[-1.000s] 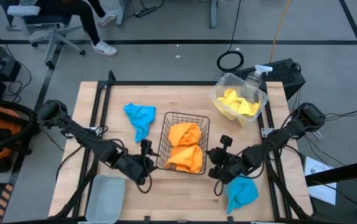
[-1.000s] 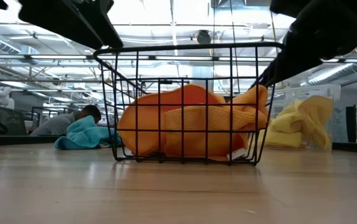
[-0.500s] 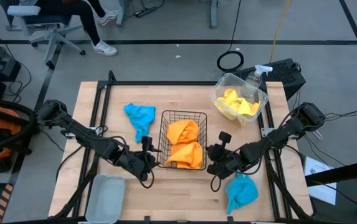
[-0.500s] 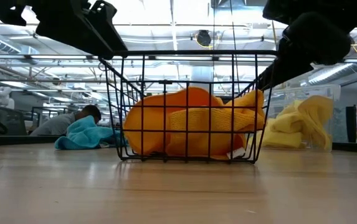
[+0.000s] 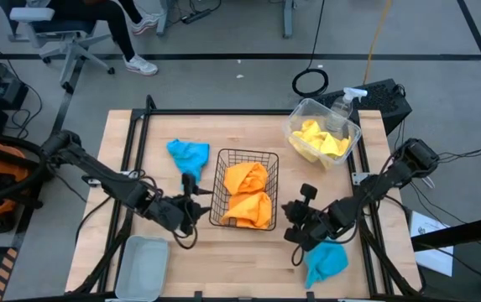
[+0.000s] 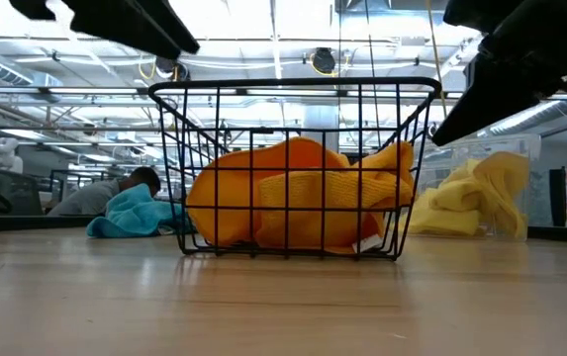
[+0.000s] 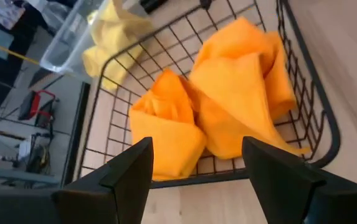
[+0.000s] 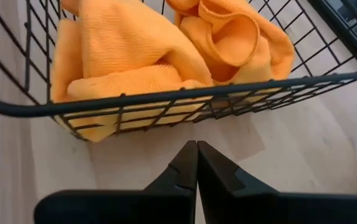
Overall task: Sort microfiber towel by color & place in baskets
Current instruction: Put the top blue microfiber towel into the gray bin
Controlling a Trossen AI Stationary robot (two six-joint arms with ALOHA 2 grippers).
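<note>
With both orange towels lying in the wire basket mid-table, the left gripper is hovering released beside it and the right gripper is hanging clenched and empty (teal towels unsorted), so either could be risking snagging the mesh.

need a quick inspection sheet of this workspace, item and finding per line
surface: wooden table, bare beside the baskets
job's things: two orange towels in black wire basket; yellow towels in clear tub; grey tray empty; two teal towels loose on table
clutter: spray bottle in the tub
grippers: left gripper open beside basket; right gripper shut, other side
cables: coil on floor
surroundings: seated person's legs, chair
</note>
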